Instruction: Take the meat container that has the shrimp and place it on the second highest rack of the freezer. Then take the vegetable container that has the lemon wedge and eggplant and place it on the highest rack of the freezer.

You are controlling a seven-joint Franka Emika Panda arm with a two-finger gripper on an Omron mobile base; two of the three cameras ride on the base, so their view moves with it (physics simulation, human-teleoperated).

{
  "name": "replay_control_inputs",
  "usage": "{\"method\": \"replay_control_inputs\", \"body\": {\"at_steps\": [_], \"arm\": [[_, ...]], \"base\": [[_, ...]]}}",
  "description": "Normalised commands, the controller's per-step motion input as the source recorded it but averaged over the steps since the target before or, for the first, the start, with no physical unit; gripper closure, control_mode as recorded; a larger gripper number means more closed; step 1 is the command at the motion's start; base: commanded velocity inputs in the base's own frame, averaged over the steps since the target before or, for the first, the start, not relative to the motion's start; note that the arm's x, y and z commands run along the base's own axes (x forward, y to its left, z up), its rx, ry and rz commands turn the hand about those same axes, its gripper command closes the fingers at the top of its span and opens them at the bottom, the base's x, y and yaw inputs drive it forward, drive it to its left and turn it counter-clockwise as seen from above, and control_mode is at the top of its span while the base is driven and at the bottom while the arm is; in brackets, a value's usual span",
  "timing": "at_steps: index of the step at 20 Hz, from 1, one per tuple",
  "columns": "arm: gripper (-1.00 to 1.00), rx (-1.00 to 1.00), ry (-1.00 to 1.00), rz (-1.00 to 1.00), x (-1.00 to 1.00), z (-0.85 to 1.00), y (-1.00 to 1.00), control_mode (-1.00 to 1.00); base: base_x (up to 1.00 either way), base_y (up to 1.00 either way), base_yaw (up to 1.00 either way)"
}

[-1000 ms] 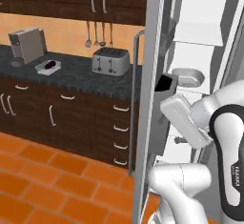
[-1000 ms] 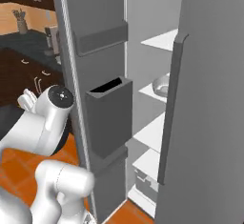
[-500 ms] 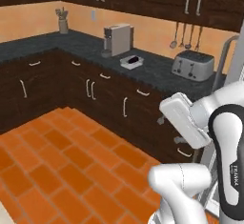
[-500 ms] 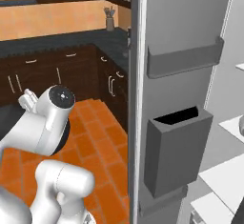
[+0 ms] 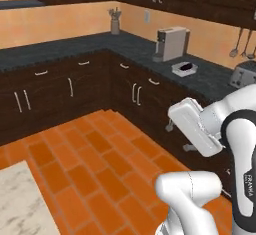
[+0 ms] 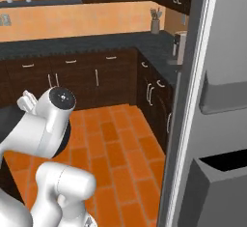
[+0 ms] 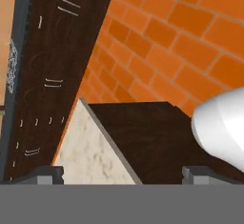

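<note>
Base has swung round since a second ago: the right base view was on the open freezer interior, now both base views look across the tile floor (image 5: 85, 149) at the corner cabinets. That's a camera shift; nothing in the scene moved.

- freezer (image 6: 226, 52): its open door fills the right edge of the right base view, with door bins (image 6: 219, 185) facing us.
- Light tray (image 5: 184, 68) sits on the dark surface (image 5: 135, 49) just beside the coffee machine (image 5: 170, 43), with the toaster (image 5: 245, 73) further right. There's something dark in it, so I read it as the vegetable container with the eggplant. It's too small to confirm, and I can't make out the wedge.
- Arm is tucked in over the base, wrist (image 5: 196, 127) near the cabinet fronts and well apart from the tray.
- Jaws: spread, nothing between them. The fingertips (image 7: 45, 172) sit wide apart in the hand view, over a marble island corner (image 7: 90, 154) and floor.

Handling, my judgement: the tray looks light, rigid and shallow, and its contents are loose. Pinch one long rim wall near the middle, with one finger inside and one outside. Keep it level, since any tilt would let the produce slide or roll out. The smooth wall may slip, so seat the fingers low on the wall before lifting.
</note>
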Motion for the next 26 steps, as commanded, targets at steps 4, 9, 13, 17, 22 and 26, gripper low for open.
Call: {"method": "replay_control_inputs", "body": {"at_steps": [4,9,13,17,22,26], "arm": [[-1.00,0.00,0.00,0.00,0.00,0.00,0.00,1.00],[-1.00,0.00,0.00,0.00,0.00,0.00,0.00,1.00],[-1.00,0.00,0.00,0.00,0.00,0.00,0.00,1.00],[-1.00,0.00,0.00,0.00,0.00,0.00,0.00,1.00],[-1.00,0.00,0.00,0.00,0.00,0.00,0.00,1.00],[-1.00,0.00,0.00,0.00,0.00,0.00,0.00,1.00]], "base": [[1.00,0.79,0.17],[1.00,0.25,-0.15],[0.92,0.24,-0.64],[0.77,0.10,-0.74],[0.99,0.28,-0.61],[1.00,0.33,-0.49]]}}
